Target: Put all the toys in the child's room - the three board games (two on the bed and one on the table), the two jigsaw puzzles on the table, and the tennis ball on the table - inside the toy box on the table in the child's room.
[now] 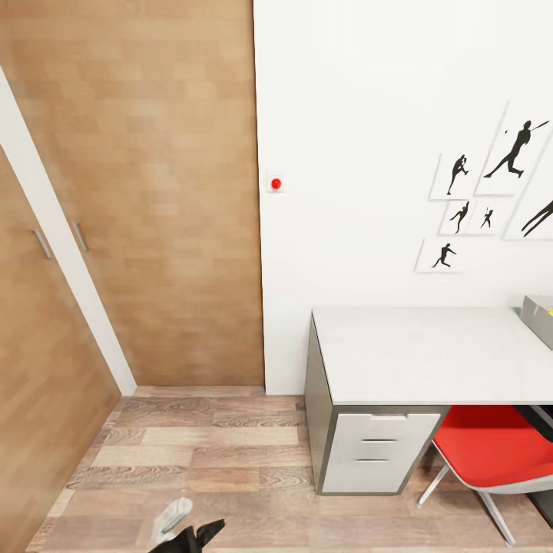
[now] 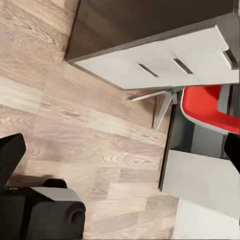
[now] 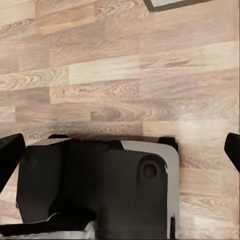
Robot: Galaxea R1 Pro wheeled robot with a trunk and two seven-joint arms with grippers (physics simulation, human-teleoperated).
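Head view puts the bench [image 1: 430, 353] ahead on our right, the toy box [image 1: 540, 316] at its far right edge (contents hidden). We should swing right and close in before reaching. Left fingers [image 2: 10, 155] and right fingers [image 3: 11, 155] look spread, holding nothing.
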